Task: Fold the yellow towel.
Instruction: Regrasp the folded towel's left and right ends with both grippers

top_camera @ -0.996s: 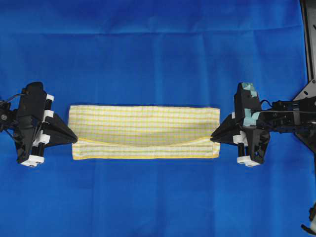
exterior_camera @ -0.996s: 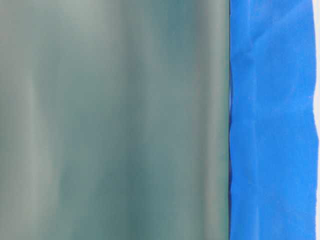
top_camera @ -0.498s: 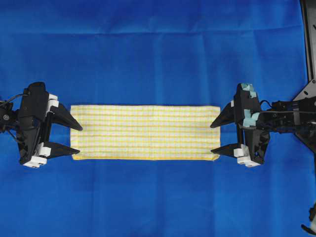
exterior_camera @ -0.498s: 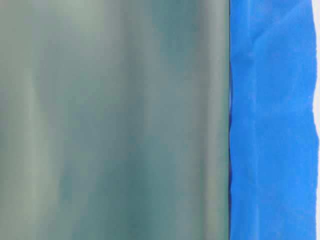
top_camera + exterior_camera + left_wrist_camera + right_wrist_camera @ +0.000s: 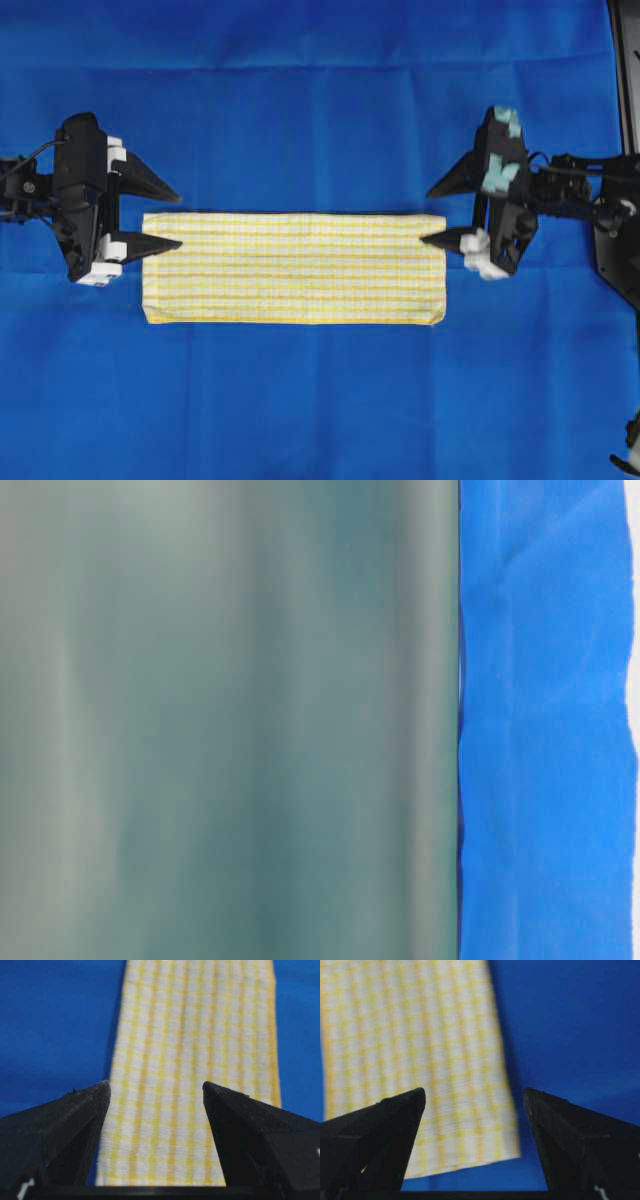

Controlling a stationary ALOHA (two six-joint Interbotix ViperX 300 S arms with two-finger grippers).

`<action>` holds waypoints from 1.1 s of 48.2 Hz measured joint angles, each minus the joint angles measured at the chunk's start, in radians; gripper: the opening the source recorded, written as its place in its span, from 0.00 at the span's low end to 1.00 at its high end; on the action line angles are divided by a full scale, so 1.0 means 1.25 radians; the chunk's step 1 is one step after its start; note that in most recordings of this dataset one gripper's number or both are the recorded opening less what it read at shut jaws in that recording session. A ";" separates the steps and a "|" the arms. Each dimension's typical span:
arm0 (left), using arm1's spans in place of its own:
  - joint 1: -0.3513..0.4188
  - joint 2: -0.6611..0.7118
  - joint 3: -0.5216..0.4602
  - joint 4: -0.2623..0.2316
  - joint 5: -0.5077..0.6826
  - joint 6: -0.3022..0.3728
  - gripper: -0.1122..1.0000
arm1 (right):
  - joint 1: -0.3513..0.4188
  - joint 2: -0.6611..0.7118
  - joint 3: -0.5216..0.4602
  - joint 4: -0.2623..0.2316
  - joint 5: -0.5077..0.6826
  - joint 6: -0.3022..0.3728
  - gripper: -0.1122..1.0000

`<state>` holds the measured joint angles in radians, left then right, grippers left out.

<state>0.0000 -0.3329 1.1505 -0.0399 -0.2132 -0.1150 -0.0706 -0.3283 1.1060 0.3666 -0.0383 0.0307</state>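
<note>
The yellow towel [image 5: 292, 268] lies flat on the blue cloth as a long folded strip, white with fine yellow checks. My left gripper [image 5: 180, 217] is open at the towel's left end, level with its far corner; one fingertip overlaps the short edge. My right gripper [image 5: 427, 216] is open at the right end, likewise around the far corner. The left wrist view shows the towel [image 5: 195, 1060] running away between the spread jaws of the left gripper [image 5: 156, 1087]. In the right wrist view the towel's corner [image 5: 415, 1060] sits between the parted jaws of the right gripper [image 5: 474, 1092]. Neither holds anything.
A large plain blue cloth [image 5: 320, 100] covers the whole table. The right arm's black frame [image 5: 620, 230] runs along the right edge. The table-level view shows only a blurred grey-green surface [image 5: 230, 720] and a strip of blue cloth [image 5: 545, 720].
Both grippers opened and let go of the towel's ends; the raised layer dropped flat. Both then moved toward the far long edge of the towel.
</note>
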 measured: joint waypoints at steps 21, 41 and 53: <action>0.018 0.135 -0.020 0.000 0.025 0.006 0.71 | -0.017 0.085 -0.015 -0.005 0.002 -0.002 0.80; 0.043 0.193 -0.018 0.000 0.028 0.004 0.64 | -0.023 0.169 -0.026 -0.004 0.004 0.002 0.70; 0.045 0.191 -0.018 -0.001 0.065 0.002 0.16 | -0.022 0.179 -0.027 -0.004 0.013 -0.007 0.16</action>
<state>0.0568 -0.0936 1.1275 -0.0414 -0.1319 -0.1120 -0.0982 -0.1043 1.0723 0.3620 -0.0215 0.0215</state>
